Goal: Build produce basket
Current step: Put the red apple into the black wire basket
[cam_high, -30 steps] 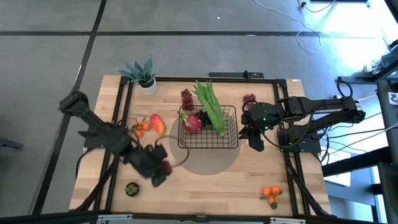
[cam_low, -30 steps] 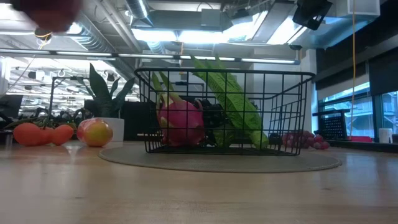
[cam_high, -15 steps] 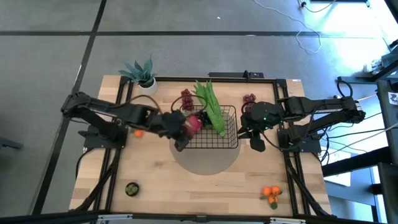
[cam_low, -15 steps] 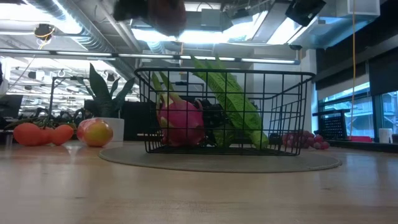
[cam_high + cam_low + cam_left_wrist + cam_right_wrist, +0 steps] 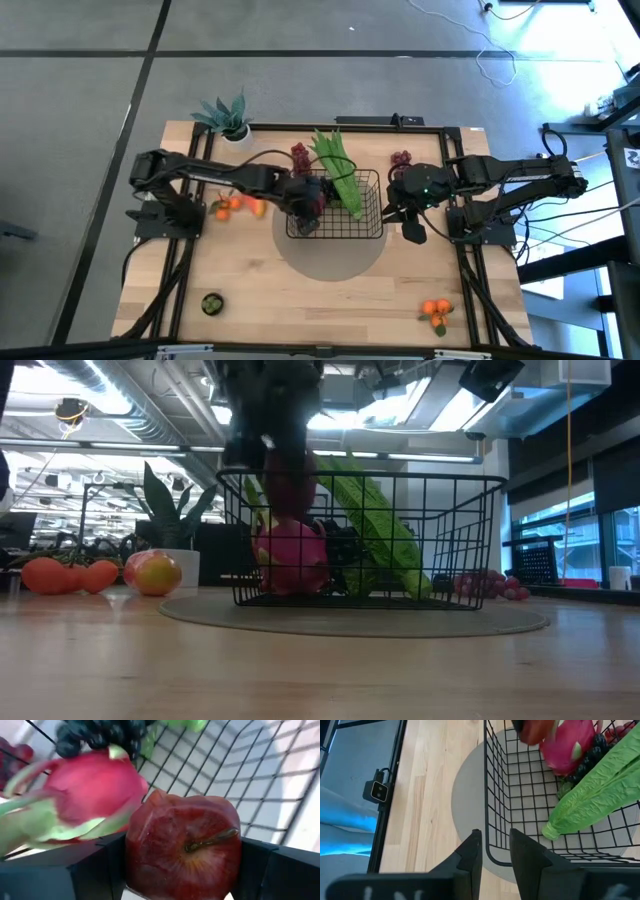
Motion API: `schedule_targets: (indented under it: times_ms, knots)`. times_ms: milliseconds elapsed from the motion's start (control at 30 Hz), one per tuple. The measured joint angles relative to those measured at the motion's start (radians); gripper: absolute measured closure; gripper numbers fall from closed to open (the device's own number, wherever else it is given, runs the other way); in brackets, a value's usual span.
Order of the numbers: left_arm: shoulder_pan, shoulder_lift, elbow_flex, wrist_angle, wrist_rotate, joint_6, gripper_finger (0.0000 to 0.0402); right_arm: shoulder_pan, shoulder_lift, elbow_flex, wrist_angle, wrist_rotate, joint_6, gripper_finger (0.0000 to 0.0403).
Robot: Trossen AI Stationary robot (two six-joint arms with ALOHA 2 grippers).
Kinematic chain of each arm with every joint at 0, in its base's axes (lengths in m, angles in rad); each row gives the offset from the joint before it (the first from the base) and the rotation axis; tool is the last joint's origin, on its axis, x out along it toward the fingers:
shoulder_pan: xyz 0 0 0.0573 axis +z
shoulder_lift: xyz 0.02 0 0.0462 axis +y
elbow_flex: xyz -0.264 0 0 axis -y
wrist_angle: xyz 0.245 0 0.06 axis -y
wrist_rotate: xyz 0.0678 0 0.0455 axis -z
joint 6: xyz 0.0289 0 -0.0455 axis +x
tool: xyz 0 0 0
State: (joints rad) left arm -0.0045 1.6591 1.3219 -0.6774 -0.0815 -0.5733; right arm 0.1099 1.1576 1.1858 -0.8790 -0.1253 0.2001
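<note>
Over basket (image 5: pixel 335 215) | left end effector (image 5: pixel 305 200) grips red apple (image 5: pixel 182 852) | arm outstretched

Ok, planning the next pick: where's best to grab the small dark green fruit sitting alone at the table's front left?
Come straight down from above and close across the middle of the green fruit. It looks round and squat and sits alone on the bare table, so nothing should block either finger, whichever way they turn.

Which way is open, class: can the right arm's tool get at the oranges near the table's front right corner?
Probably yes. The right tool hangs beside the basket, and only bare table lies between it and the oranges.
</note>
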Motion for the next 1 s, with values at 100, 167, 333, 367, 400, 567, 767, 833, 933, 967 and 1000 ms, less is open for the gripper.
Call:
schedule_targets:
  times_ms: [100,167,333,367,400,567,767,833,933,967,1000]
  knots:
    - [0.005,0.041,0.000,-0.001,0.011,0.036,0.0181,0.000,0.000,0.000,0.000,0.000,0.000,0.0318]
    - [0.005,0.061,0.000,-0.003,0.021,0.050,0.0181,0.000,0.000,0.000,0.000,0.000,0.000,0.0318]
    - [0.005,0.105,0.000,-0.026,0.034,0.064,0.0181,0.000,0.000,0.000,0.000,0.000,0.000,0.0318]
    - [0.005,0.114,0.001,-0.027,0.040,0.073,0.0181,0.000,0.000,0.000,0.000,0.000,0.000,0.0318]
    - [0.005,0.120,0.002,-0.024,0.050,0.080,0.0181,0.000,0.000,0.000,0.000,0.000,0.000,0.0318]
    - [0.005,0.132,0.004,-0.025,0.050,0.090,0.0181,0.000,0.000,0.000,0.001,0.000,0.000,0.0318]
    - [0.005,0.131,0.003,-0.026,0.043,0.089,0.0181,0.000,0.000,0.000,0.001,0.000,0.002,0.0318]
    - [0.005,0.131,0.003,-0.027,0.043,0.088,0.0178,0.000,0.000,0.000,0.001,0.000,0.003,0.0318]
    - [0.005,0.131,0.002,-0.027,0.042,0.085,0.0170,0.000,0.000,0.000,0.001,0.000,0.003,0.0318]
    - [0.005,0.131,0.002,-0.027,0.042,0.084,0.0169,0.000,0.000,0.000,0.001,0.000,0.002,0.0318]
    - [0.005,0.131,0.002,-0.027,0.042,0.081,0.0168,0.000,0.000,0.000,0.001,0.000,0.003,0.0318]
